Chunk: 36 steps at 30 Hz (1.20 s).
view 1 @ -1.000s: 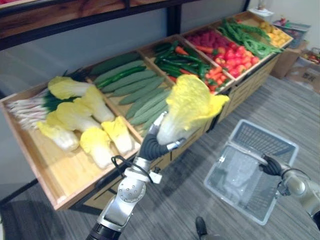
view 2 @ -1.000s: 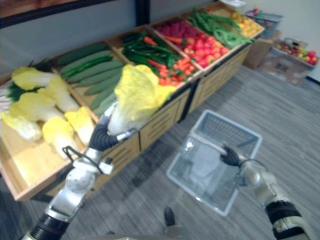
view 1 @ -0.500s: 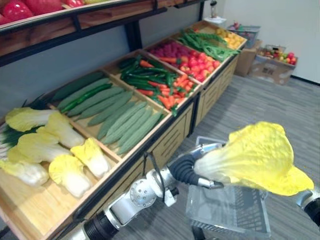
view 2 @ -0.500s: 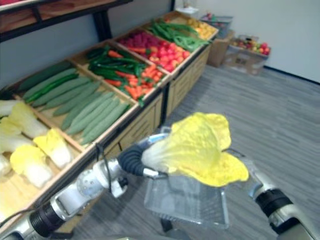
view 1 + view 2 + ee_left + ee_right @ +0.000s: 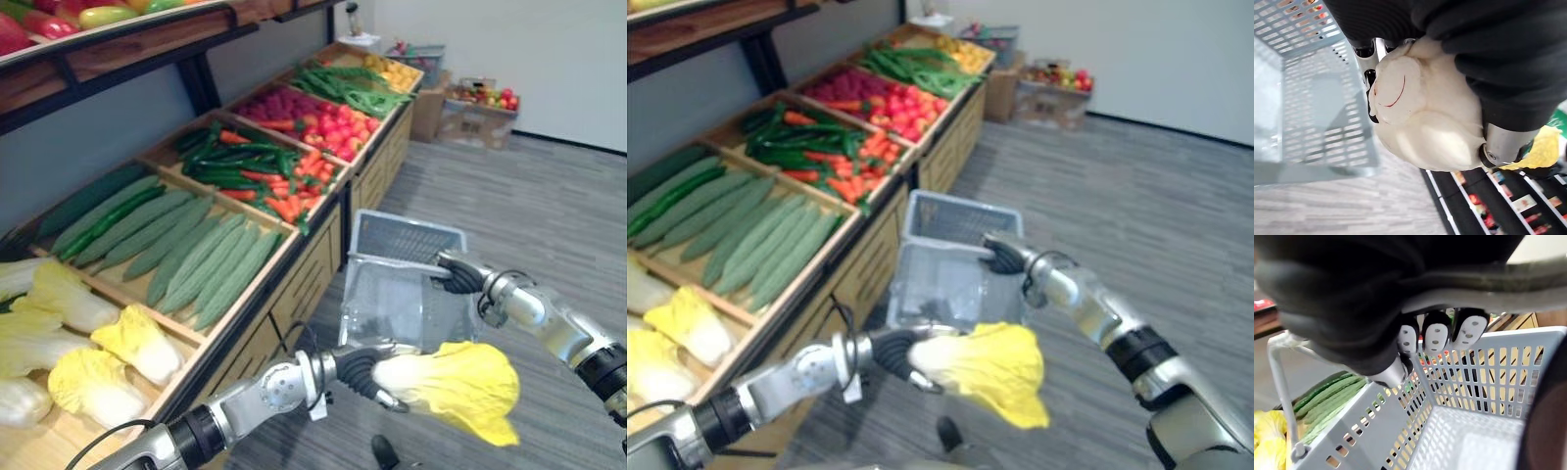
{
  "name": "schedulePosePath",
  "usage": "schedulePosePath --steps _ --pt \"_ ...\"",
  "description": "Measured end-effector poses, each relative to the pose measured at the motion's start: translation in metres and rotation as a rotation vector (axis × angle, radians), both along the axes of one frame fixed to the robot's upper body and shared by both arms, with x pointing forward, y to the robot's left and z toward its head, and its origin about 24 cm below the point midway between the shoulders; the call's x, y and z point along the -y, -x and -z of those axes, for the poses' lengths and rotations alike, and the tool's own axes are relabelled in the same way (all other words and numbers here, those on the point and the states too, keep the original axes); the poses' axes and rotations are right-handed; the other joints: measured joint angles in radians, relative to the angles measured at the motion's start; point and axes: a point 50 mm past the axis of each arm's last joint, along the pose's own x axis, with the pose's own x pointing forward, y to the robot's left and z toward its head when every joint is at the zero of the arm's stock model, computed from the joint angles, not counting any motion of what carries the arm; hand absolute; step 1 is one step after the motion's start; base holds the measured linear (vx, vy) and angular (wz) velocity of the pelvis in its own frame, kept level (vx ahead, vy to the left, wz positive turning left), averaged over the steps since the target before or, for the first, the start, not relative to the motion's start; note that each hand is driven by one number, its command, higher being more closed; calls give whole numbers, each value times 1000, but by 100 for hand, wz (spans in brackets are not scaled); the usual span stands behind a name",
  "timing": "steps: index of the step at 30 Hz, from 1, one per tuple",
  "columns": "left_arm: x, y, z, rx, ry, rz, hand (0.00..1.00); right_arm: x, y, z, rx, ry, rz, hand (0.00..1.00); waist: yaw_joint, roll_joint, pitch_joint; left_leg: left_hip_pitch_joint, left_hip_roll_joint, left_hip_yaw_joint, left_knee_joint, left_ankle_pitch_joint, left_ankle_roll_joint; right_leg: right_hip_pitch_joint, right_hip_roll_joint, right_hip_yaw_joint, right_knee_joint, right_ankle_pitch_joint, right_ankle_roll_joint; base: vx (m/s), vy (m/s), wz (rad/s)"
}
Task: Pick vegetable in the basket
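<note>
Yellow, crinkled leaves fan out from a thick creamy-white stem. The napa cabbage [image 5: 456,387] is one whole head, held sideways in the air with its leaves pointing right.

In the left eye view the left hand [image 5: 358,372] has its fingers wrapped round the stem end. The head hangs at the near side of the grey plastic basket [image 5: 407,238], outside it. The right hand [image 5: 460,277] grips the basket from the right and holds it tilted above the floor. Along the left runs a wooden stand with more cabbages [image 5: 93,387], cucumbers [image 5: 186,250], green chillies [image 5: 235,162] and carrots [image 5: 299,191].

In the right eye view the cabbage's leaves overlap the basket's near edge.

The left wrist view alone shows the cut base of the stem. It is pale and rounded, with a thin curved red mark, and is tucked under the hand's dark cover. A silver finger [image 5: 1498,144] is curled against its side. The basket's slotted wall is just beside the stem.

The right wrist view alone shows that hand's grip. Its dark-edged fingertips [image 5: 1435,338] are curled round the basket handle [image 5: 1508,276], with the slotted inside of the basket below.
</note>
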Motion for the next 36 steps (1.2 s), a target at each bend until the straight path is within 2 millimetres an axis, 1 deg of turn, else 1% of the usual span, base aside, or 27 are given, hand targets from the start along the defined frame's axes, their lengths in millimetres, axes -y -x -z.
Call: schedulePosePath --steps 2,3,4,5,6,8,13,16,19,20,23,31,33,35,36 --pt "-2 -2 5 5 -28 -9 100 -4 1 -2 -1 -17 -18 100 0 -1 0 0 5 10 6 -11 -10 -2 2 3 -5 -7 -4 -77 -21 -19" --pt "-3 -5 10 17 -61 -18 100 -10 4 -1 -19 -27 -48 100 -6 0 1 1 13 13 14 -14 -15 -2 5 1 -8 -9 -7 -59 -21 -10" --pt "-3 -5 10 17 -61 -18 100 -10 4 -1 -19 -27 -48 100 -6 0 1 1 13 13 14 -14 -15 -2 5 1 -8 -9 -7 -57 -20 -7" --pt "-1 -8 15 29 -84 -31 100 -16 8 2 -56 -31 -86 100 -8 -1 1 2 17 16 16 -14 -16 -1 7 -1 -10 -6 -3 0 0 0" --pt "0 -9 17 30 -88 -35 100 -18 9 3 -64 -27 -99 100 -9 -2 2 2 17 16 16 -14 -15 -1 7 -2 -11 -4 0 0 0 0" --pt "0 -14 22 36 -113 -52 100 -25 14 7 -97 -6 -147 100 -12 -8 6 2 18 18 17 -12 -12 -1 7 -3 -13 0 -6 0 0 0" --pt "-1 -23 28 51 -131 -109 100 -32 19 10 -146 5 -199 100 -12 -12 8 5 16 21 14 -15 -14 0 8 -4 -8 1 -7 -12 27 0" --pt "-6 -33 30 62 -137 -178 100 -39 20 9 -170 8 -243 100 -12 -18 13 17 16 36 13 -16 -14 1 15 0 1 1 -7 -41 22 -10" --pt "-14 -46 24 93 -120 -258 100 -49 26 6 -184 -25 -291 100 -17 -30 27 18 15 37 14 -17 -15 1 15 1 3 0 -8 -83 -4 -2" --pt "-18 -50 24 98 -120 -286 0 -51 28 7 -197 -15 -310 100 -17 -34 29 17 15 38 14 -17 -15 0 15 1 3 -2 -10 -96 -22 1" --pt "-23 -55 29 117 -159 -327 0 -55 33 8 -230 -18 -345 100 -17 -33 33 17 16 38 16 -18 -15 0 15 0 3 -5 -14 -85 -26 0" --pt "-19 -59 39 132 -209 -360 0 -52 34 12 -256 0 -340 100 -15 -35 58 11 18 33 24 -18 -15 -2 12 -7 5 -5 -15 -81 -22 2" --pt "-18 -60 38 132 -207 -368 0 -52 34 12 -254 0 -337 100 -12 -35 59 -1 20 25 28 -19 -13 -9 7 -16 5 -5 -15 -59 -16 13" --pt "-16 -64 33 143 -185 -382 0 -49 33 11 -251 -2 -328 100 -8 -35 60 -19 20 5 31 -19 -12 -16 0 -31 7 -5 -15 -61 -19 22" --pt "-15 -65 30 151 -180 -381 0 -48 34 12 -253 -8 -320 100 0 -35 61 -19 21 1 31 -18 -12 -15 -1 -38 13 -5 -15 -70 -16 24"
